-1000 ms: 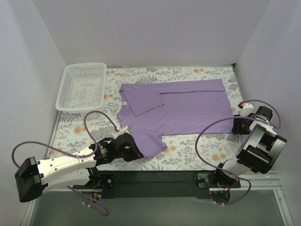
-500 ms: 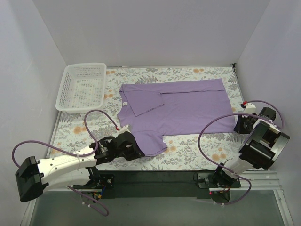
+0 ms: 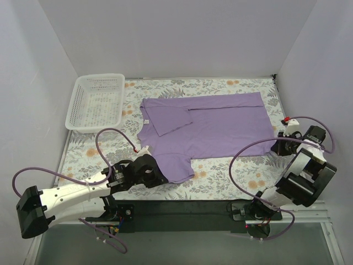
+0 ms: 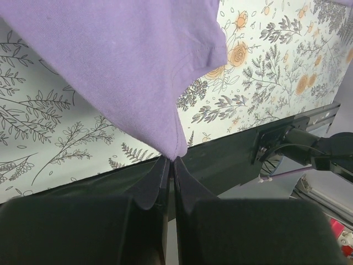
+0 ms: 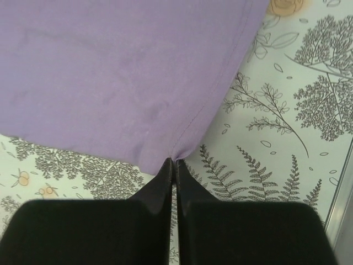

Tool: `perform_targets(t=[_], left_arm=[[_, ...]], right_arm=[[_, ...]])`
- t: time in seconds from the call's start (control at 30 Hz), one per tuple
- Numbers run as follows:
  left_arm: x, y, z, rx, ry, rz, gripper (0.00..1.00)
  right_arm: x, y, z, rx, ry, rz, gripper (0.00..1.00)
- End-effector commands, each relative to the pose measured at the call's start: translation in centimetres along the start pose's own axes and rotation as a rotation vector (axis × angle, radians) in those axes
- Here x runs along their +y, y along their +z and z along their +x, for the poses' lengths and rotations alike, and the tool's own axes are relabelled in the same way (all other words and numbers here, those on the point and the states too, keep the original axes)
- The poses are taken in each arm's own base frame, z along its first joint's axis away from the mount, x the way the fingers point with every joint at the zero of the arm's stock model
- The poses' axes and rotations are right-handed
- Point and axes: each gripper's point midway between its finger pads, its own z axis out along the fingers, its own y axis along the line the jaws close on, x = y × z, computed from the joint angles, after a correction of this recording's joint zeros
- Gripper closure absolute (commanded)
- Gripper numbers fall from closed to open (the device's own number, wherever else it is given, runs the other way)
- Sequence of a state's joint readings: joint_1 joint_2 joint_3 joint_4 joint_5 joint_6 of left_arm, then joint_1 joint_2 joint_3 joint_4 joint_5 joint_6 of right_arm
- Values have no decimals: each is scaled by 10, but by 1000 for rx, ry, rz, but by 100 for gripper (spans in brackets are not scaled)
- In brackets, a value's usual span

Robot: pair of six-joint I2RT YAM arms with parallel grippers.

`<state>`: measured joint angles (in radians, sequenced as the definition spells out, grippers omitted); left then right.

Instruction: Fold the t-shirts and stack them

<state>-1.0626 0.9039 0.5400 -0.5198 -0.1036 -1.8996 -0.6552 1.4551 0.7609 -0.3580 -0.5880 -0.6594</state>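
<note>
Now left pincer (image 4: 172, 161) and right pincer (image 5: 174, 161) pinch t-shirt (image 3: 220, 124) (near corners).

The left arm (image 3: 71, 193) is white with black joints. The right arm (image 3: 300, 185) is mostly black. Thin purple cables (image 3: 110, 130) loop off both. Black jaws.

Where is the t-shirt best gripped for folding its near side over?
At its near edge, from the robot's side: the sleeve tip and the hem corner. The t-shirt lies flat, so these corners give a thin edge to pinch; the left gripper and right gripper are shut on them.
</note>
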Motion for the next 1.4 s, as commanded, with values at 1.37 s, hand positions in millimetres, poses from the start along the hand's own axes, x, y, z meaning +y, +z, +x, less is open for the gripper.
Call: perform_targets(t=[1.37], left_arm=[[-31,-14,-50,-180,61,75,100]], right_arm=[[24,-16,-55,-147,29,-167,99]])
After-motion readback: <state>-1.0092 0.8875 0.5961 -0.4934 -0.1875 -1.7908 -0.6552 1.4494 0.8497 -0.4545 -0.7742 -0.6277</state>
